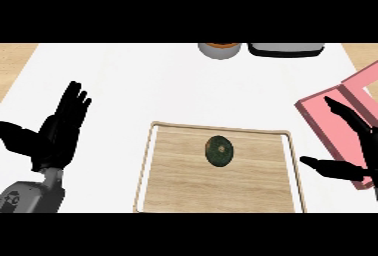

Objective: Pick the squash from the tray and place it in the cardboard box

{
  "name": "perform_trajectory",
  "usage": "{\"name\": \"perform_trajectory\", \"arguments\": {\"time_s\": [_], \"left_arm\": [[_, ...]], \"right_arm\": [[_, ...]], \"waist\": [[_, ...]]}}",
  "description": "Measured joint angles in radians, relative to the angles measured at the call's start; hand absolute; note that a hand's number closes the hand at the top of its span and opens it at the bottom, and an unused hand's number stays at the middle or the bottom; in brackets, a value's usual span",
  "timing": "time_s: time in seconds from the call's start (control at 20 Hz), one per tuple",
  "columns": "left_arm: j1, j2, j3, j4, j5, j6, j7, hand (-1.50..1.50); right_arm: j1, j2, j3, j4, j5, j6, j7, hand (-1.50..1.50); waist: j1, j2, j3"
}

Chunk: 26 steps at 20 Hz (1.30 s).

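A dark green squash [218, 151] with a brownish top lies near the middle of a light wooden tray [177, 185] with a raised rim. My left hand [57, 134] rests open at the left of the tray, fingers up, well apart from it. At the right edge my right hand [353, 150] is open, fingers and thumb spread, just beyond the tray's right rim and in front of a pink box [345, 100]. Neither hand touches the squash. No brown cardboard box shows; the pink box is the only box in view.
A round grey bowl-like object [219, 49] with an orange top and a dark grey flat container [286, 49] stand at the counter's far edge. White counter [148, 85] stretches between them and the tray.
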Motion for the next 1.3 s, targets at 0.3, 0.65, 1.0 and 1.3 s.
{"name": "perform_trajectory", "arguments": {"time_s": [0.3,0.65,1.0,1.3], "left_arm": [[0.005,-0.002,0.000,-0.037,-0.005,0.011,0.033,0.00],[0.026,-0.015,0.016,-0.066,-0.028,-0.003,0.048,0.00],[0.045,-0.057,0.042,-0.051,-0.062,-0.038,0.023,0.00],[0.055,-0.078,0.053,-0.098,-0.098,-0.041,0.068,0.00]], "right_arm": [[-0.063,-0.148,0.067,-0.168,-0.034,0.225,0.299,-1.50],[-0.181,-0.071,0.109,-0.325,-0.078,0.312,0.592,-1.50],[-0.259,0.057,0.132,-0.363,-0.018,0.360,0.763,-1.50],[-0.264,0.164,0.166,-0.354,0.078,0.386,0.854,-1.50]], "waist": [[0.001,-0.001,0.000],[0.003,0.001,0.001],[0.000,0.002,0.002],[0.000,0.002,0.002]]}}
